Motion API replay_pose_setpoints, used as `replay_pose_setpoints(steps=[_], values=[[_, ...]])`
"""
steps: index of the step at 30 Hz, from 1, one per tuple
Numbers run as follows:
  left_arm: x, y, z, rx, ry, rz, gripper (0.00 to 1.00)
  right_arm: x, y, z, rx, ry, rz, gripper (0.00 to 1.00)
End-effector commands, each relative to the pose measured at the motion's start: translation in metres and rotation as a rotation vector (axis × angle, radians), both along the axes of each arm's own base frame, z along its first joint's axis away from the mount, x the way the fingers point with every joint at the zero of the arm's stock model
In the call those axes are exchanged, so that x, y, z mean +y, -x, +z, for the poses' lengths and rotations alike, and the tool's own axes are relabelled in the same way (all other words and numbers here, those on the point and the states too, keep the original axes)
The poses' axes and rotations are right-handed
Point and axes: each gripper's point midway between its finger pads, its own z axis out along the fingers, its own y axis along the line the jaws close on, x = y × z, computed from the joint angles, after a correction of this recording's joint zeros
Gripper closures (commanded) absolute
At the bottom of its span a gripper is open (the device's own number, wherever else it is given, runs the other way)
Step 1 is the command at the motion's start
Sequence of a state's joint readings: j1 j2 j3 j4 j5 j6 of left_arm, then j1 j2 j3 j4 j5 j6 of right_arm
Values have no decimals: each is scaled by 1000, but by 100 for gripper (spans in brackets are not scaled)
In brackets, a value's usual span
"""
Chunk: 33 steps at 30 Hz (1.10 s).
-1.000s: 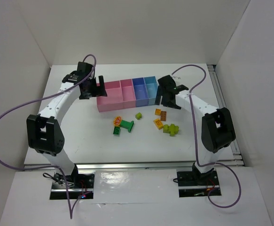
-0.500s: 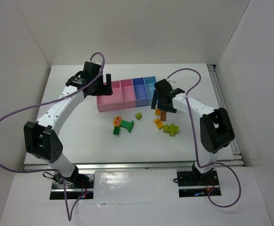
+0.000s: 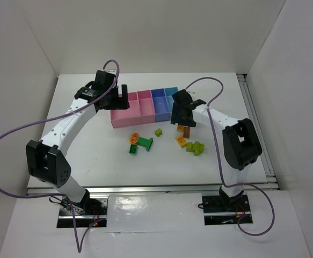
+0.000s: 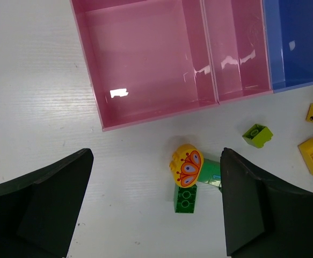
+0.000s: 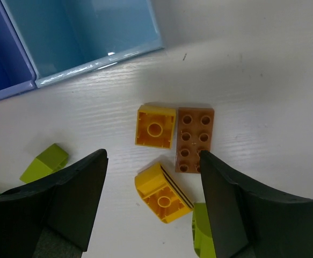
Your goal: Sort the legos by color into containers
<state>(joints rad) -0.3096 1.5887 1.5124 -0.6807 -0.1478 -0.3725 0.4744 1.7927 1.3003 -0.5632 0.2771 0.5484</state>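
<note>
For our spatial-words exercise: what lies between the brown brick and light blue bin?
Only bare table, from brown brick to light blue bin, in the right wrist view.

We note bright, even overhead light; white table (image 3: 92, 156) nearly washed out. Small glare spots on pink bin (image 4: 119, 93) floor, dark blue bin (image 5: 110, 54) floor. Soft-edged shadows across table. Fingers (image 4: 43, 215) close to lens look blurred to us; bricks (image 5: 155, 126) sharp.
</note>
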Motion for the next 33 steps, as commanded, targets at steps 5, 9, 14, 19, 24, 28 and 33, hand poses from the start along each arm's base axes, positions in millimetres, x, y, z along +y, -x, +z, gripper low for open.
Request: replay_pose_setpoints(steps=[5,9,14,19,24,28,33], values=[[-5,-6,8,-16,21,-1,1,25,-17,-7,-12,-52,54,37],[-5,-7,4,-8,18,-1,1,23,-14,-17,17,-43,46,37],[-6,-9,4,-8,18,-1,1,26,-15,-25,28,-47,50,41],[-5,-8,1,1,15,0,1,27,-18,-32,28,-47,50,42],[-5,-6,-3,10,12,0,1,31,-21,-38,33,-30,63,49],[-3,-6,1,-1,9,6,1,35,-26,-19,-10,-31,63,64],[-1,-3,4,-10,5,12,0,32,-25,36,-116,-41,70,64]])
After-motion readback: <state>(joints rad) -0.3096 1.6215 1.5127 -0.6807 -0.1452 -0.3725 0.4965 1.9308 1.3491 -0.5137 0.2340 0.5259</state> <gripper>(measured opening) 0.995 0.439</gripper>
